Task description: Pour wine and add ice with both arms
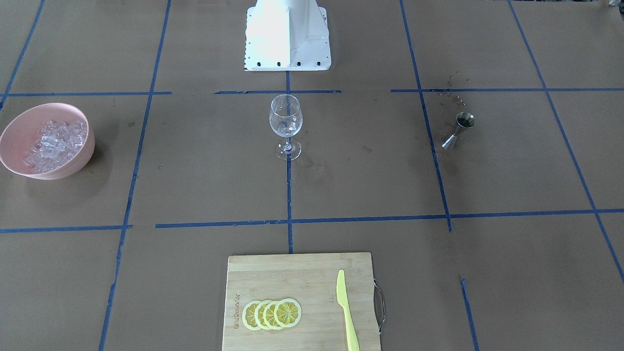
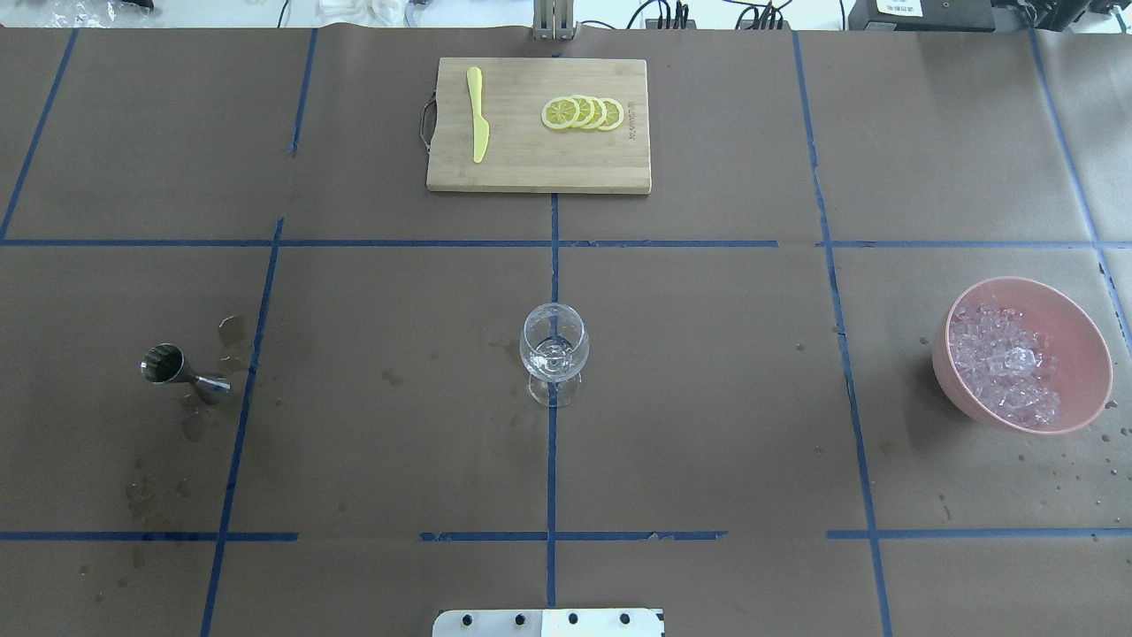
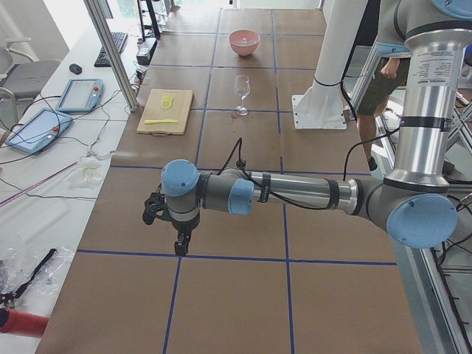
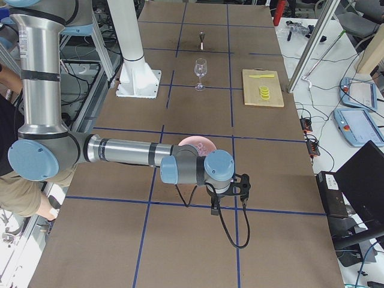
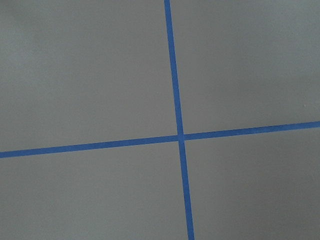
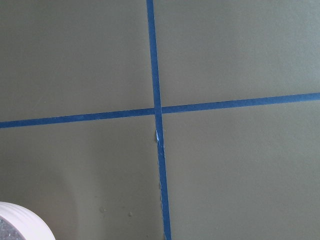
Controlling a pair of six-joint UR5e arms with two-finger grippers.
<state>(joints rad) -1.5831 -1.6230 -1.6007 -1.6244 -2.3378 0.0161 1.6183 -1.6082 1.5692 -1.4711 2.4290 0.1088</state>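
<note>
- The ice lies heaped in a pink bowl on the surface. It is to the robot's right of the glass and well apart from it.
- The right end effector hangs over bare surface on that same side, farther from the glass than the bowl is. From it, the ice lies inward, toward the glass.
- It shows only in a side view, so I cannot tell whether its fingers are spread or pressed together.
- The right wrist view gives a cross of blue tape and a pale curved rim in the lower left corner. That rim is probably the bowl's.
- The jigger stands upright to the robot's left of the glass, also well apart from it. Its long axis is vertical and its cup looks dark inside, likely the wine.
- The left end effector hangs farther out on that side, past the jigger from the glass. Its fingers cannot be judged either, and its wrist view shows only tape on bare surface.
- The glass stands upright and shows no wine.
- Judgement: the right arm is nearer the ice and the left is nearer the jigger. Each must first travel inward along the surface toward the glass, and the upright jigger calls for a grasp from the side.
</note>
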